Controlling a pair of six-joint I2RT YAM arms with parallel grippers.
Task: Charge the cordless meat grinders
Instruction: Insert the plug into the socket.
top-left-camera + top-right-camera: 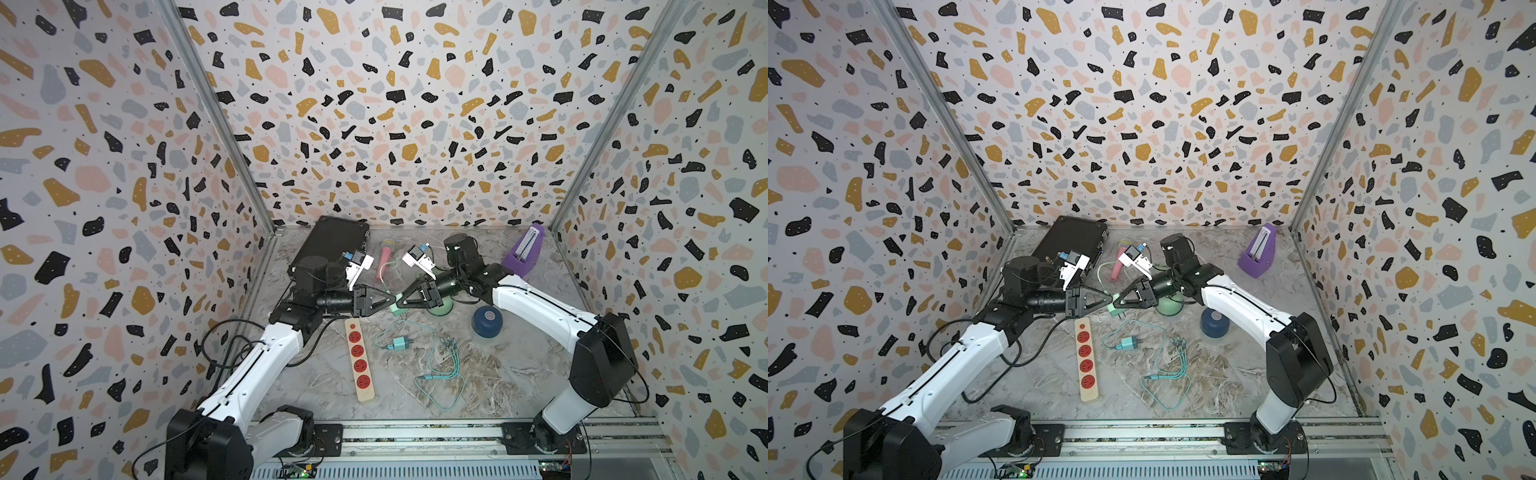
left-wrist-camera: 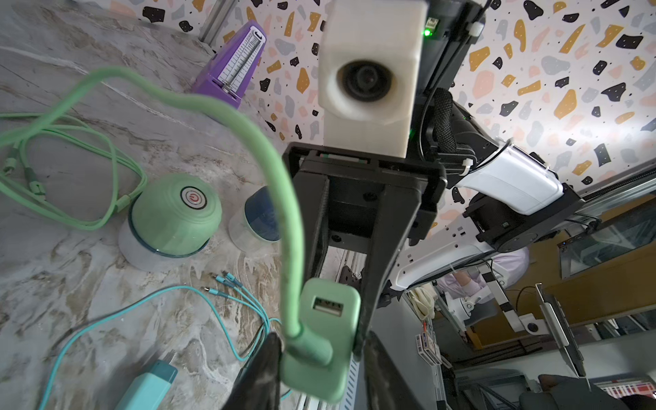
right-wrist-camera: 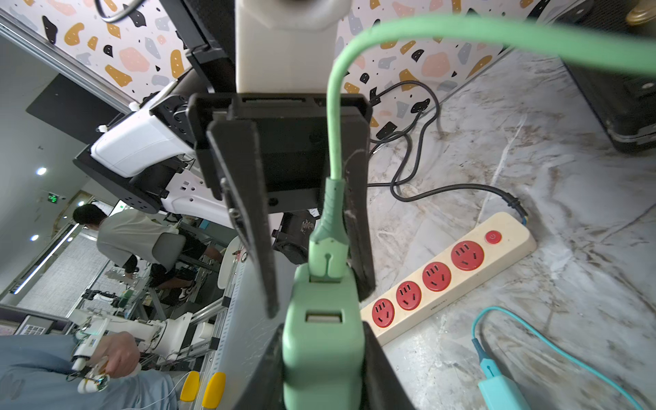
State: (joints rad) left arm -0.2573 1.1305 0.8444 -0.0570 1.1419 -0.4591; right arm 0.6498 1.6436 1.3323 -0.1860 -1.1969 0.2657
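Observation:
The mint green grinder (image 1: 441,308) (image 2: 174,213) stands mid-table, partly under my right arm. The navy blue grinder (image 1: 487,322) (image 2: 261,216) stands just to its right. A green cable (image 2: 230,113) runs from the mint grinder's side to a green plug adapter (image 1: 394,308) (image 3: 323,348) held above the table. My left gripper (image 1: 392,300) (image 2: 323,372) and right gripper (image 1: 399,305) (image 3: 323,372) meet tip to tip, the right shut on that adapter, the left open around it. The left is at the end with the cable's plug, the right grips the end with the free port.
A beige power strip (image 1: 359,359) with red sockets lies just in front of the grippers. A teal adapter (image 1: 400,343) and its multi-headed cable (image 1: 446,374) lie to its right. A black case (image 1: 328,245), a pink toy microphone (image 1: 384,259) and a purple metronome (image 1: 524,253) stand at the back.

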